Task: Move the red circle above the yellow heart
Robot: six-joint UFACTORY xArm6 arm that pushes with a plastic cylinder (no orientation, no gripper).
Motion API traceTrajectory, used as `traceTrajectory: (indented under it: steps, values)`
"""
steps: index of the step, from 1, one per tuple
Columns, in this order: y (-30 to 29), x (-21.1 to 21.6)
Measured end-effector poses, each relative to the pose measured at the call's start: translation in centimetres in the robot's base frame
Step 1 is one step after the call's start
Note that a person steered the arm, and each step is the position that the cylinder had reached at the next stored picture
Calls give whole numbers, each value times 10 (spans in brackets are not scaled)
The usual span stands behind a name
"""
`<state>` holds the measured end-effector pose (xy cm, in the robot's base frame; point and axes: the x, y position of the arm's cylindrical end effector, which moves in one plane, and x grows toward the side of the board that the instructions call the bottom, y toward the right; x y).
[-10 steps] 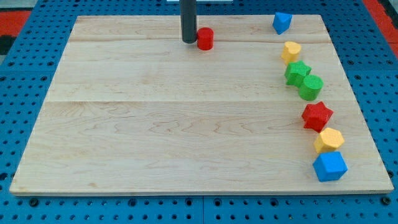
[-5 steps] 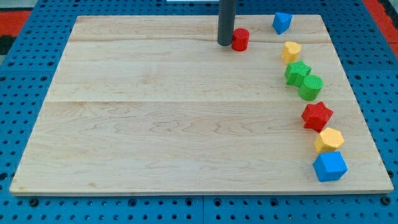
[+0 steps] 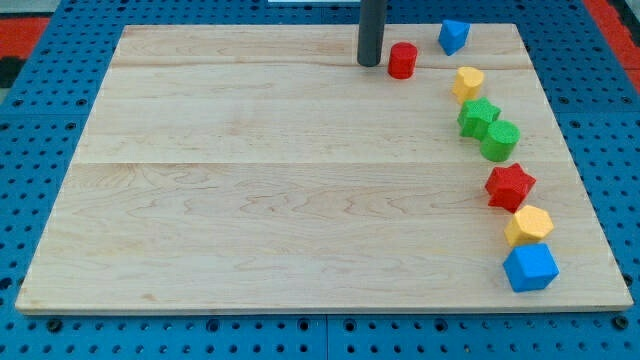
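Note:
The red circle (image 3: 402,60) stands near the view's top edge of the wooden board (image 3: 250,200). The yellow heart (image 3: 467,82) lies to its right and a little lower. My tip (image 3: 370,63) is just left of the red circle, with a thin gap showing between them. The rod rises straight up out of the view's top.
A blue block (image 3: 453,35) sits up and to the right of the red circle. Below the heart runs a line of blocks: a green star (image 3: 478,115), a green round block (image 3: 500,140), a red star (image 3: 510,186), a yellow hexagon (image 3: 528,226) and a blue cube (image 3: 530,267).
My tip has moved to the right along the top of the board and pushed the red circle right, closer to the yellow heart. The other blocks have not moved.

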<state>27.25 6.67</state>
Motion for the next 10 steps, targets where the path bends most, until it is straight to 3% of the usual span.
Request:
traceTrajectory:
  steps: [2, 5, 10]
  values:
    - [32, 11]
    - [16, -15]
    - [91, -14]
